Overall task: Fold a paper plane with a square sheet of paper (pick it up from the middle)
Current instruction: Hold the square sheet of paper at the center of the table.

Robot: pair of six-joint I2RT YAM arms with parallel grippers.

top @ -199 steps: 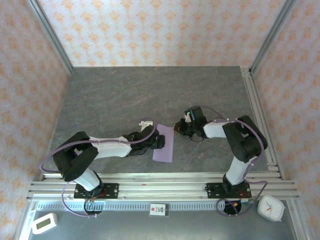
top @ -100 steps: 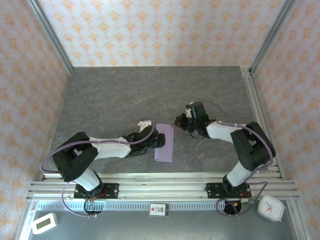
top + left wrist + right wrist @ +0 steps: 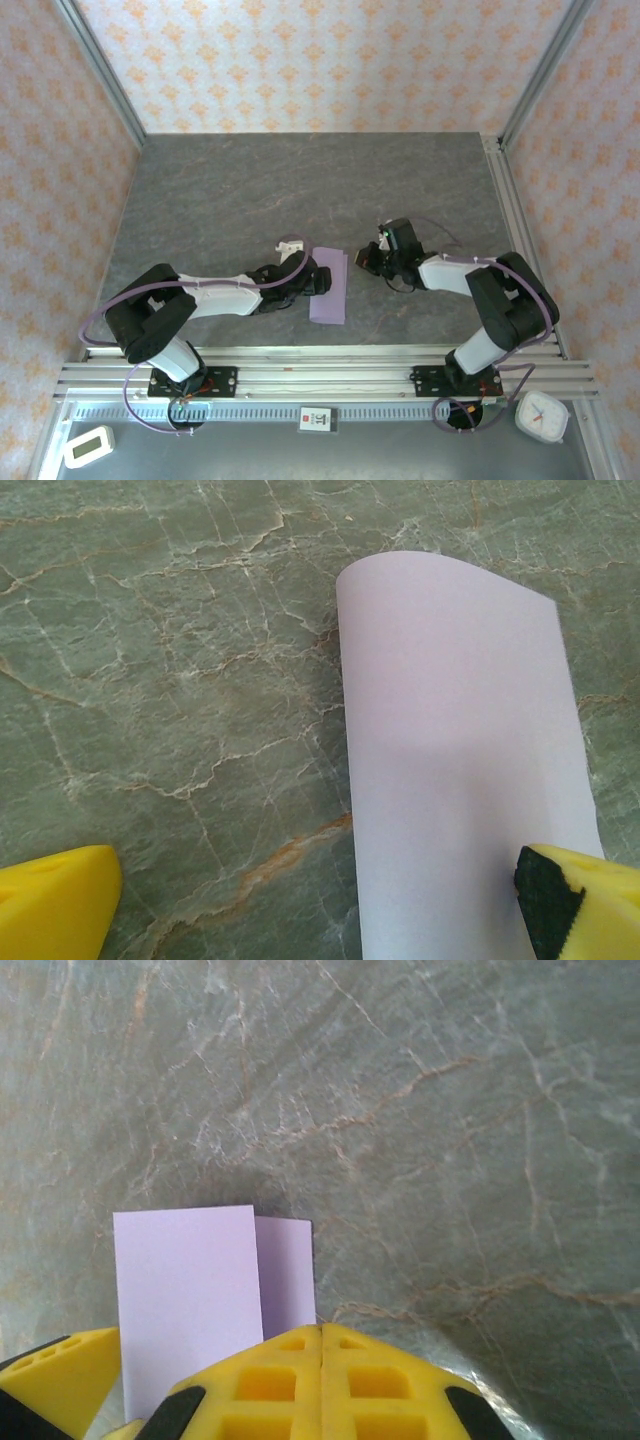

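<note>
The square sheet of paper [image 3: 331, 287] lies on the table folded into a narrow lilac strip; the paper plane is out of view. In the left wrist view the paper [image 3: 460, 760] curls up slightly at its far end. My left gripper [image 3: 317, 283] is open astride the paper's left edge, with one yellow fingertip [image 3: 585, 905] over the sheet and the other on bare table. My right gripper [image 3: 367, 259] is shut, low at the strip's far right corner. In the right wrist view its closed fingertips [image 3: 320, 1360] cover the near edge of the paper [image 3: 185, 1290], where an offset lower layer [image 3: 287, 1270] shows.
The dark marbled table [image 3: 250, 190] stretches far beyond the paper. Patterned walls enclose it, and a metal rail [image 3: 525, 250] runs along the right side. A white clock [image 3: 541, 416] and a small timer [image 3: 88, 446] sit below the front rail.
The right gripper has drawn back slightly and risen a little at the paper's far right corner, its elbow swinging right. The left arm and the paper barely moved.
</note>
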